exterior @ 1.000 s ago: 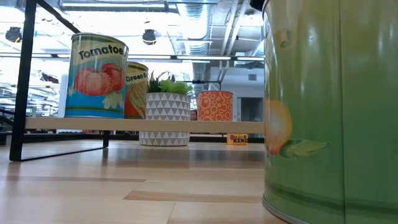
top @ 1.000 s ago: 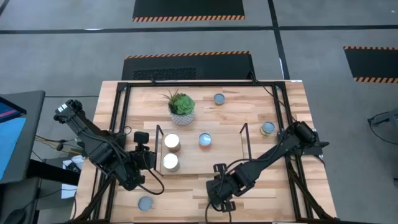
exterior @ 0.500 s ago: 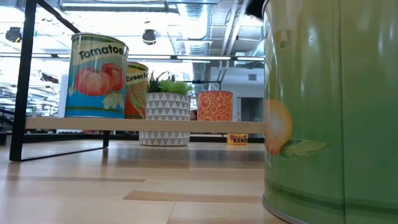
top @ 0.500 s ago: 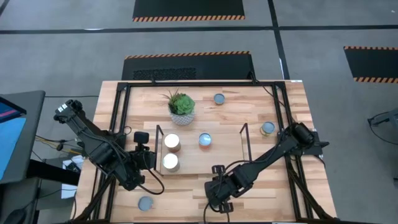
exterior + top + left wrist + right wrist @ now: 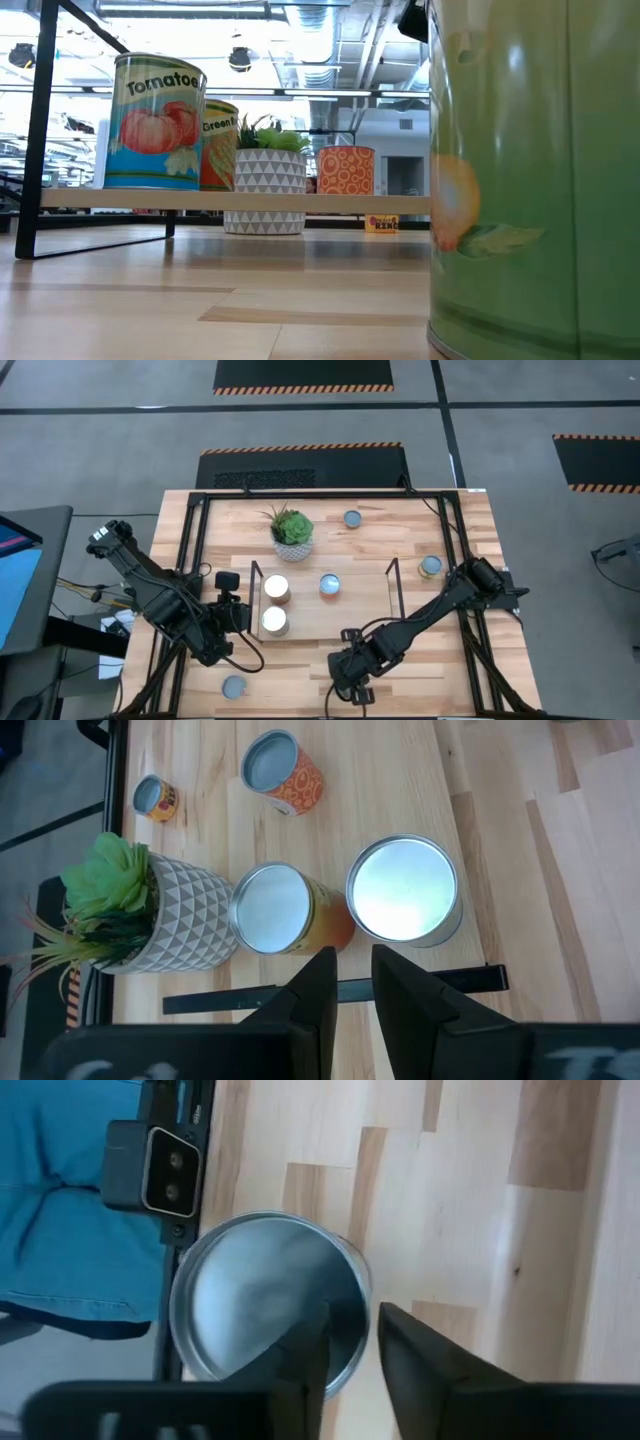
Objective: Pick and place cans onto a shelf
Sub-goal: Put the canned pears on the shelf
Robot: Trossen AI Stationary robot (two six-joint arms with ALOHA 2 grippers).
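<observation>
Right gripper sits low over the green can at the table's near edge, with the can's rim right in its gap. The jaws are still closing, not yet clamped on it. Left gripper hovers with its jaws a narrow slot apart, holding nothing. Just ahead of them is the shelf, where the silver-topped can and its neighbour stand slightly apart. Farther beyond stands the orange can.
</observation>
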